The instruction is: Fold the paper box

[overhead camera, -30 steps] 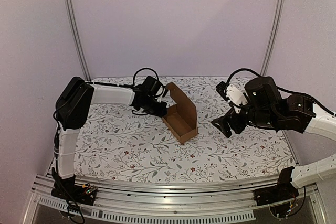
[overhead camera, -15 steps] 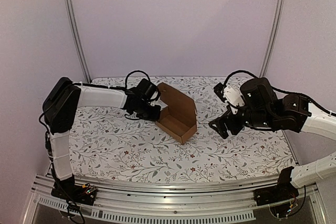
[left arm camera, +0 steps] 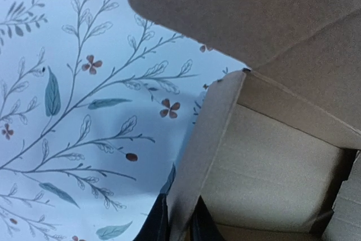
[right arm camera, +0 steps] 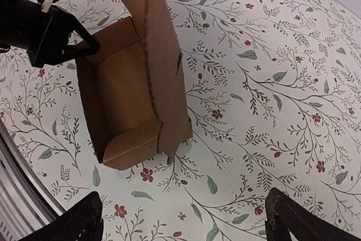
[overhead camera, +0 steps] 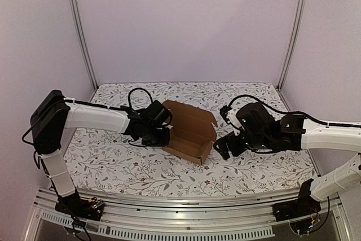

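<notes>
The left gripper (overhead camera: 162, 135) is clamping the left end wall of the box (overhead camera: 189, 142). Its fingers (left arm camera: 158, 227) are sitting almost together, with only the thin cardboard between them, one outside the tray and one inside. To my eye that pinch is turning the light carton round on the table (overhead camera: 113, 162).

The right gripper (overhead camera: 221, 149) is hovering low just beside the box's right end, jaws spread wide and holding nothing. It looks as though it is being kept free for the folding itself, most likely to push the lid (overhead camera: 192, 115) over or tuck an end flap.

The box is sitting on the flowered cloth about mid-table, between the two grippers, touching the left one and apart from the right. It is lying as an open tray with its mouth facing up. Its long axis is running left to right, with the right end angling a little nearer. The lid is rising from the far long side. Whether it is standing upright or leaning back I cannot tell. The right end wall is already standing folded up, so I judge the closing of the lid is what is coming next
</notes>
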You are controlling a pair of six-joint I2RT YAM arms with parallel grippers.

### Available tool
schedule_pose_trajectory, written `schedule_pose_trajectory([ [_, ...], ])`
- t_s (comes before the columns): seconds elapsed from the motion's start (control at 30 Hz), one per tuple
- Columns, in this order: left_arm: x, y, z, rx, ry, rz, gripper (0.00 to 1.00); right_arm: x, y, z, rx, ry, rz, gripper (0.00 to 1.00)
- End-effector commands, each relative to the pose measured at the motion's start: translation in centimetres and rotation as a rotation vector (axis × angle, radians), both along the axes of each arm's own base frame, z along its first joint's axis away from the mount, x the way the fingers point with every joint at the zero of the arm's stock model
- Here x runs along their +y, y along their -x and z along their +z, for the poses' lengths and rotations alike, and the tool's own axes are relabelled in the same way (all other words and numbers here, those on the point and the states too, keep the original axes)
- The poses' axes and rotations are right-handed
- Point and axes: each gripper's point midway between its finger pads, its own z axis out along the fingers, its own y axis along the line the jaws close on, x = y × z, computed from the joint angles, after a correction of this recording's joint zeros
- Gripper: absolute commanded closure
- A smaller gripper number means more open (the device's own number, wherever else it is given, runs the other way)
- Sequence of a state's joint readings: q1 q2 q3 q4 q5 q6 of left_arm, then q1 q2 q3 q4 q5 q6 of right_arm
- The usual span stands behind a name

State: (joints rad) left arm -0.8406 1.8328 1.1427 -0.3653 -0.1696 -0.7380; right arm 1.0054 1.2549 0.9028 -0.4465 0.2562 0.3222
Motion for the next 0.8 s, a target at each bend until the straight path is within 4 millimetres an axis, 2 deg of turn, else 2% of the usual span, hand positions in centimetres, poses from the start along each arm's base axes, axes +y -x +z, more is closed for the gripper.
schedule_pose_trajectory([
  [0.0,1.2,1.8,-0.1,-0.004,0.006,0.156,0.88,0.7,-0.4,-1.1,-0.003,-0.066,-0.092,0.01],
  [0.2,1.5,3.1,-0.5,0.015,0.011,0.253,0.88,0.2,-0.7,-2.2,-0.015,-0.066,-0.154,0.01],
  [0.47,0.8,4.2,-0.6,0.007,0.017,0.305,0.78,-0.2,-0.9,-2.6,-0.031,-0.068,-0.175,0.01],
  [0.63,0.9,4.6,0.0,-0.003,0.038,0.327,0.65,-0.4,-0.9,-2.1,-0.054,-0.058,-0.157,0.01],
  [0.77,1.1,5.1,1.2,-0.025,0.054,0.308,0.59,-0.7,-0.9,-1.5,-0.074,-0.046,-0.147,0.01],
])
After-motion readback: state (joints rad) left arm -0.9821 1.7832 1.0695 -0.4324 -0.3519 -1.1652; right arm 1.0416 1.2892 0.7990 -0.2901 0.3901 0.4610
